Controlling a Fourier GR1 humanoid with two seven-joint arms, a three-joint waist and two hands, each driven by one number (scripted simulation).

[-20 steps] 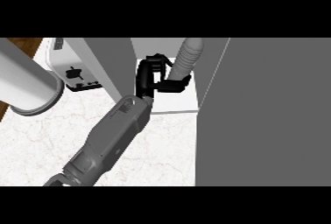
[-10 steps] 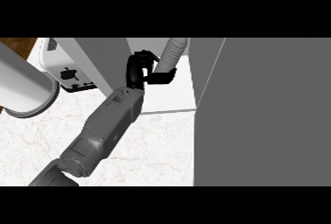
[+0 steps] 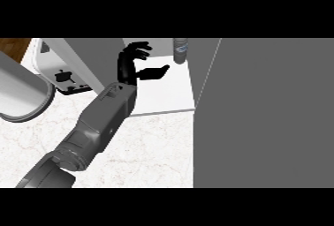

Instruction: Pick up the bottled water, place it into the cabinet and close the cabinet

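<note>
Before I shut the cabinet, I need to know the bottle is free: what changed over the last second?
The left hand let go of the bottled water, opened its fingers and drew away to the left. The bottle now stands apart from the hand at the back of the cabinet shelf. The cabinet door stayed open.

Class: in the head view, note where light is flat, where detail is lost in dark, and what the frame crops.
Head view: the right panel is flat grey, no glare; the black hand shows little detail against the white shelf; the bottle is cropped at the top; no shadow shows under the hand.
</note>
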